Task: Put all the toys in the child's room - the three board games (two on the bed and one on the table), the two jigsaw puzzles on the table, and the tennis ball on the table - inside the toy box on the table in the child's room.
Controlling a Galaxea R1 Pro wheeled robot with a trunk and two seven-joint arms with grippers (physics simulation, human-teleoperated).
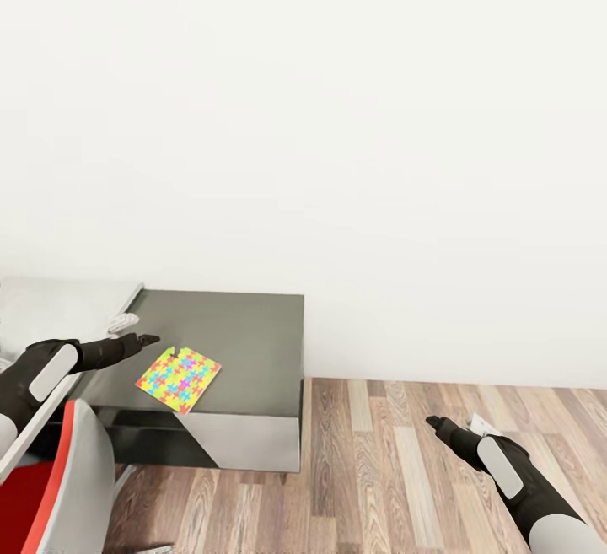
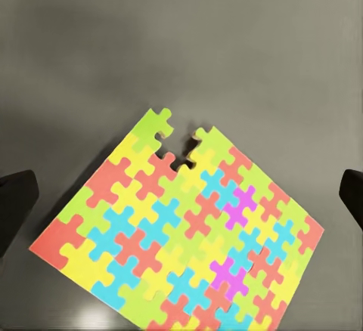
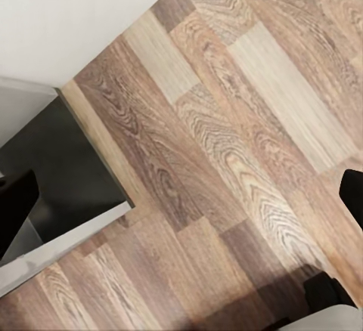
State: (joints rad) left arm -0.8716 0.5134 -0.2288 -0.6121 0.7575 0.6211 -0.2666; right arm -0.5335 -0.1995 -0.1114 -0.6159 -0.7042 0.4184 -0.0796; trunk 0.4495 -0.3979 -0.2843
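One jigsaw puzzle (image 1: 178, 379), a thin squarish sheet of interlocking pieces in yellow, pink, green, blue and orange, is seen lying flat on the lower dark grey side unit of the bench (image 1: 253, 335), near its front edge; in the left wrist view the puzzle (image 2: 181, 233) shows one piece missing at its far edge, leaving a notch.

The left claw (image 1: 143, 340) is held above the bench just beside the puzzle's far corner; its dark fingers (image 2: 15, 202) are seen wide apart at either side of the left wrist view, with nothing between them. The right claw (image 1: 434, 424) is held over the brown wood-plank floor (image 1: 405, 453), well apart from the bench; its fingers (image 3: 15, 202) are likewise apart and nothing is gripped.

The sheet is judged light, thin and somewhat flexible; being made of joined pieces, it may sag or part if lifted by one corner. As it lies flush on the surface, a top-down pinch is judged difficult; a hold across an edge, best where it can be drawn past the bench front, is judged soundest.
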